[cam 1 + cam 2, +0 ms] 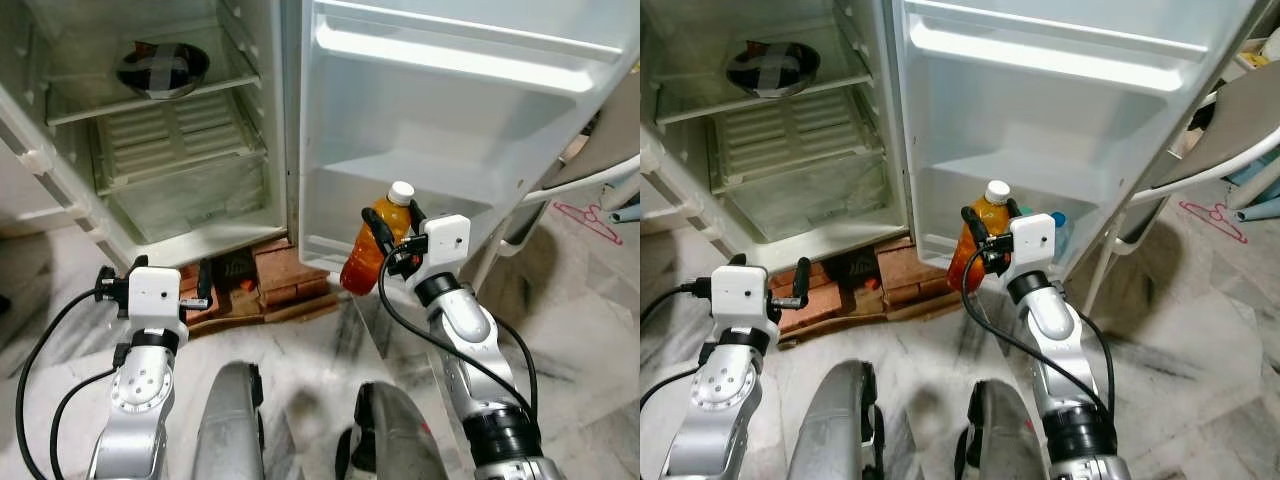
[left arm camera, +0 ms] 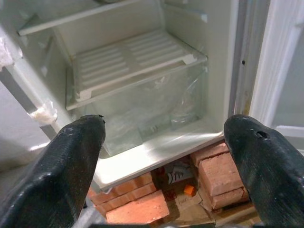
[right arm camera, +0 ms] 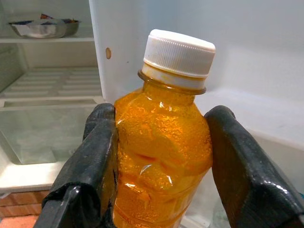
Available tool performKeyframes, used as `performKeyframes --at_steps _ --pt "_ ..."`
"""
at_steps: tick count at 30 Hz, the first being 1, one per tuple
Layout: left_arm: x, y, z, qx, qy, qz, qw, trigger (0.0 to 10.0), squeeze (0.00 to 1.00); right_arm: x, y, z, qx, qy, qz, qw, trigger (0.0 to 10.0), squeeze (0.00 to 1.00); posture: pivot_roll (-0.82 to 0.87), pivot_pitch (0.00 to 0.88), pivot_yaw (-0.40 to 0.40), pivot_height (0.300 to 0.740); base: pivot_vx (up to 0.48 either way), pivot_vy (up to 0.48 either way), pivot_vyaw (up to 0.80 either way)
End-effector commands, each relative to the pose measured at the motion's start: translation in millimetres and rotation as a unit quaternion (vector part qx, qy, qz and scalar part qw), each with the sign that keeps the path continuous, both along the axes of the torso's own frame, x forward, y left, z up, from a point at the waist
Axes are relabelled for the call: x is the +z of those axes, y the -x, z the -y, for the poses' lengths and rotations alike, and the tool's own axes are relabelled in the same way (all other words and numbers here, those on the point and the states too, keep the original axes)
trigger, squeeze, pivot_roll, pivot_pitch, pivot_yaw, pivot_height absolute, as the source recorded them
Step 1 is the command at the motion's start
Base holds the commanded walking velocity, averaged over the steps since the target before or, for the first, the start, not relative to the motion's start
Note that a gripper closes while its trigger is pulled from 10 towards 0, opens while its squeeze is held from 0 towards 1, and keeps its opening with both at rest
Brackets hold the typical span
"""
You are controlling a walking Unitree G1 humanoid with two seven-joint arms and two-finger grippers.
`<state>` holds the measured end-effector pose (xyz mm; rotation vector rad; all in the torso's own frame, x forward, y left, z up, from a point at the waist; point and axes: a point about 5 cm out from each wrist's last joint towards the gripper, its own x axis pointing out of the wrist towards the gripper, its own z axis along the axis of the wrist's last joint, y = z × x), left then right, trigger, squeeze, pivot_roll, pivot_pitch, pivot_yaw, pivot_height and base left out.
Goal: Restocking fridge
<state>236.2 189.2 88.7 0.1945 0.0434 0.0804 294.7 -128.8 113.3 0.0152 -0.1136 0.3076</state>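
The right end effector (image 1: 392, 238) reaches forward, pinching an orange juice bottle (image 1: 372, 245) before the fridge door (image 1: 460, 110). The left end effector (image 2: 164, 156), fingers spread, points toward the crisper drawer (image 2: 142, 109).

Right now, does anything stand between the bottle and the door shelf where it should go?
Nothing visible does. The right gripper holds the bottle just in front of the open door, and the way to the lower door shelf looks open. A blue item sits further right in that shelf.
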Motion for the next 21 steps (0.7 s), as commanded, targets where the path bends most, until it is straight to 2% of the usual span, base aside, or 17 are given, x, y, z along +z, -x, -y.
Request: performKeyframes --at_steps 1,21 --pt "0.6 2.5 -0.6 0.0 0.001 0.001 1.0 10.0 0.0 7.3 0.5 0.1 0.002 -0.001 0.021 1.0 10.0 0.0 0.09 0.16 -0.041 0.646 0.289 0.0 0.0" --pt "0.2 2.9 -1.4 -0.001 0.005 -0.001 1.0 10.0 0.0 6.6 0.3 -0.4 0.004 -0.001 0.02 1.0 10.0 0.0 0.09 0.164 -0.039 0.646 0.277 0.0 0.0"
